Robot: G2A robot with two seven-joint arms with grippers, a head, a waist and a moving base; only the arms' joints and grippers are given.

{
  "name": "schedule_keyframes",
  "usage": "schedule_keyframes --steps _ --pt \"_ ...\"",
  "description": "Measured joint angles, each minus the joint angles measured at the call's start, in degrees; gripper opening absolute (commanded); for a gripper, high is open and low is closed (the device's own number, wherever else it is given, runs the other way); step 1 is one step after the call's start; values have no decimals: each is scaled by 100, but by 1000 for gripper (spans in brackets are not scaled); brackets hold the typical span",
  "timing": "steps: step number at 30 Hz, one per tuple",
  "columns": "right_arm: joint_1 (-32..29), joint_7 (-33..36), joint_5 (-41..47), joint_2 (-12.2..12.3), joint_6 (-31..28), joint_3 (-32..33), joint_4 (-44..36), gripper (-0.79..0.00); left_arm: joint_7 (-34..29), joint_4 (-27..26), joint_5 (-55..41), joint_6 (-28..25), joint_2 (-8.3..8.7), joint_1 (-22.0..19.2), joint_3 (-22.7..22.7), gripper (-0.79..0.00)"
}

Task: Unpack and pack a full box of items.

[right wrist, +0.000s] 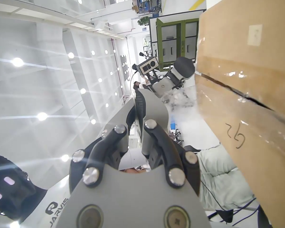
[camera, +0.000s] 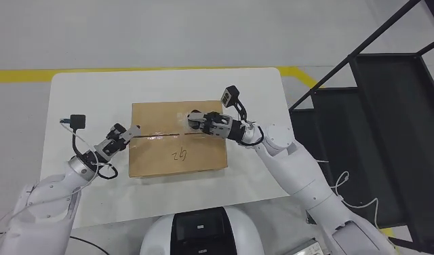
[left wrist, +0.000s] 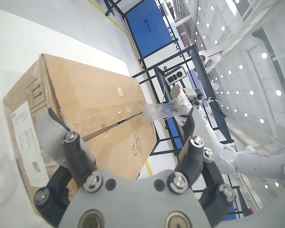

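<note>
The box (camera: 178, 150) sits in the middle of the white table (camera: 88, 99) with its flaps down. The left claw (camera: 126, 131) is spread wide at the box's left end. One finger (left wrist: 49, 124) is just beside the top edge there. The right claw (camera: 192, 121) is over the top of the box, with its fingers squeezed together. It looks to be pinching a strip of clear tape (left wrist: 166, 110), though that is hard to see. The tape lifts up off the crack between the two flaps.
</note>
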Motion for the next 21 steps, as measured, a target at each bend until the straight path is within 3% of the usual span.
schedule_keyframes --steps 21 --pt "439 -727 -1207 -189 -287 -604 731 -785 6 34 -178 83 37 60 -192 0"
